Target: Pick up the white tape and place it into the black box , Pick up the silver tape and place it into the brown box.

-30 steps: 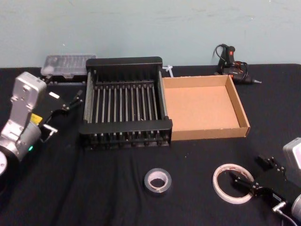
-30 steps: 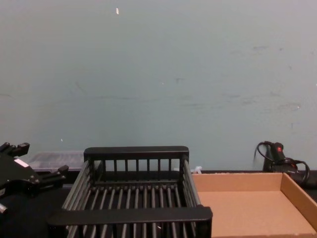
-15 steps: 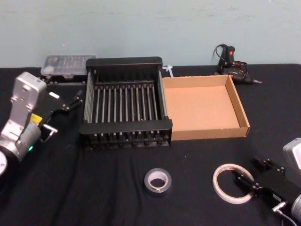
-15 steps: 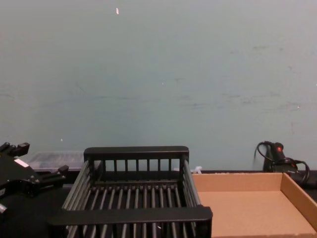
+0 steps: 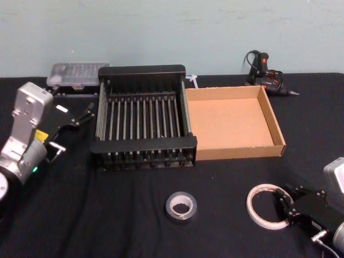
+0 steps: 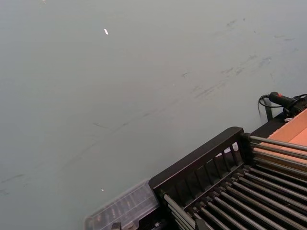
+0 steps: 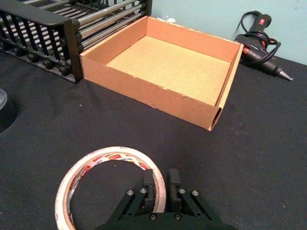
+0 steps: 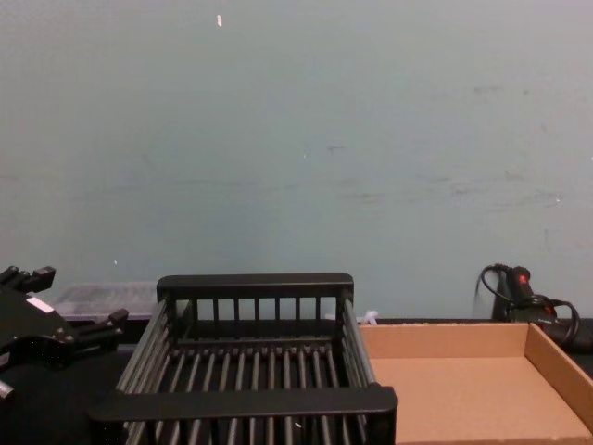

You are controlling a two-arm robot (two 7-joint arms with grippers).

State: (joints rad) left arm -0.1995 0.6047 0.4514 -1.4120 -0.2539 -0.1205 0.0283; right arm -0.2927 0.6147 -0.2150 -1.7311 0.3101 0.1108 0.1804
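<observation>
From the head, the white tape lies flat on the black table at the near right, with the right gripper at its right-hand rim; the silver tape sits well apart to its left, near the table's middle front; the black box and the brown box stand side by side farther back, touching or nearly so, both with nothing in them. The left gripper hangs just beside the black box's left wall, parked, its jaws released.

From the left wrist, the black box's far rim and bars show, with a clear plastic case beyond.

From the right wrist, the two fingers stand close together astride the ring's near wall — one inside the hole, one outside — still closing on the white tape, as far as I can judge; the ring's flat face looks upward, so the lift must go straight up before swinging left to the black box, past the brown box; the right arm is plainly the nearer; a glue gun lies behind.

From the chest, the left gripper shows at the lower left, beside the black box.
</observation>
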